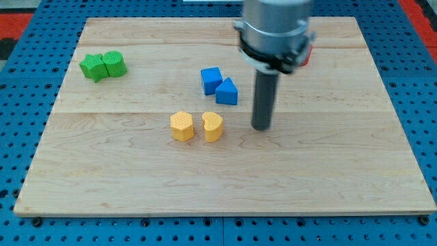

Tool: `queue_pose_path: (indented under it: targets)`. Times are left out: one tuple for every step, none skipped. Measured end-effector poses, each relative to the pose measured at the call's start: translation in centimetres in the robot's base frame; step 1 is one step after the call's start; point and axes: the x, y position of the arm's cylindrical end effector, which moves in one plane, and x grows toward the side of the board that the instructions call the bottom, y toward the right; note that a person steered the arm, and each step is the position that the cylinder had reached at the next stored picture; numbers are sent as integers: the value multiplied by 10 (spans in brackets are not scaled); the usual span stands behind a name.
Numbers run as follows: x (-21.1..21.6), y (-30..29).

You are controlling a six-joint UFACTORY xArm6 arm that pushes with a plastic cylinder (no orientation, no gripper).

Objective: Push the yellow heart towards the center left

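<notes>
The yellow heart point(213, 126) stands on the wooden board point(136, 178) a little left of the board's middle. A yellow hexagon-like block point(181, 126) stands just to its left, a small gap between them. My tip point(260, 128) is on the board to the right of the yellow heart, apart from it by about one block's width. The rod rises from the tip to the arm's grey body at the view's top.
A blue cube point(211, 80) and a blue triangular block point(227, 91) touch each other above the heart. Two green blocks point(102, 65) sit together at the upper left. A red block point(306, 53) is mostly hidden behind the arm.
</notes>
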Motion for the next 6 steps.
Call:
queue_pose_path:
  targets:
    - [-5, -79]
    - [-35, -105]
    - [-39, -111]
    - [-59, -97]
    - [-61, -207]
    - [-52, -200]
